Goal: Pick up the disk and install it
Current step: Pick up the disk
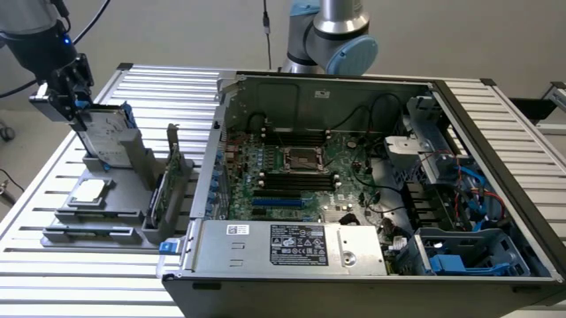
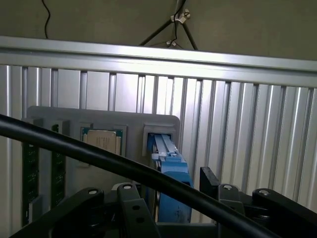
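1. The disk (image 1: pixel 105 136) is seen standing upright in a grey holder (image 1: pixel 124 199), near the tabletop (image 1: pixel 53 265) edge on the exterior view's left. It is not yet lifted.
2. The gripper (image 1: pixel 73 99) is set over the disk's top edge with its jaws spread wide, one on either side. Nothing is gripped.
3. Both the pick-up and the installation are judged to remain. The open computer case (image 1: pixel 336 99) is placed beside the holder, toward the exterior view's right.
4. A processor chip (image 1: pixel 89 191) and a green card (image 1: pixel 169 173) are set in the same holder. The upright card is found between disk and case.
5. A black cable (image 2: pixel 99 158) is seen crossing before the disk in the wrist view.
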Controlling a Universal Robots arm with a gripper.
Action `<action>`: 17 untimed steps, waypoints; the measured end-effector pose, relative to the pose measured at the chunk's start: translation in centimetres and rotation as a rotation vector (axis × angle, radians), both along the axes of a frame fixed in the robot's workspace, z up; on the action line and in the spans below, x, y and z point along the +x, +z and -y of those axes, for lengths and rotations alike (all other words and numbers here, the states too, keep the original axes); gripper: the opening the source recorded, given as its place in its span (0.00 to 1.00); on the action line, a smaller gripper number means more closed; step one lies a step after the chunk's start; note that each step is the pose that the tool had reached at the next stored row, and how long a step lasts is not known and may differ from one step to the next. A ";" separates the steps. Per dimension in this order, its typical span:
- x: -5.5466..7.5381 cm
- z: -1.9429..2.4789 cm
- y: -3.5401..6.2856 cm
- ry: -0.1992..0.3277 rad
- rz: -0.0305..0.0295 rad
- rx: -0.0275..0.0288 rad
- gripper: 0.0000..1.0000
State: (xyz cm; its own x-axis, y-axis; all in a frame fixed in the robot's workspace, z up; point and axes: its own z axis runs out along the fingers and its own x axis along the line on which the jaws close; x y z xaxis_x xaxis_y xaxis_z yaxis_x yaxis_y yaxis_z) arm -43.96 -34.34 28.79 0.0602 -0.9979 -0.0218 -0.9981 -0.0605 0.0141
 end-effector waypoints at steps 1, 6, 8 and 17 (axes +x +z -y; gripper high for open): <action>0.0 0.00 -0.01 0.000 0.0001 0.0000 0.56; 0.0 -0.01 -0.05 0.000 0.0002 0.0001 0.56; 0.0 -0.02 -0.07 0.000 0.0002 0.0001 0.54; 0.0 -0.02 -0.12 0.000 0.0002 0.0001 0.47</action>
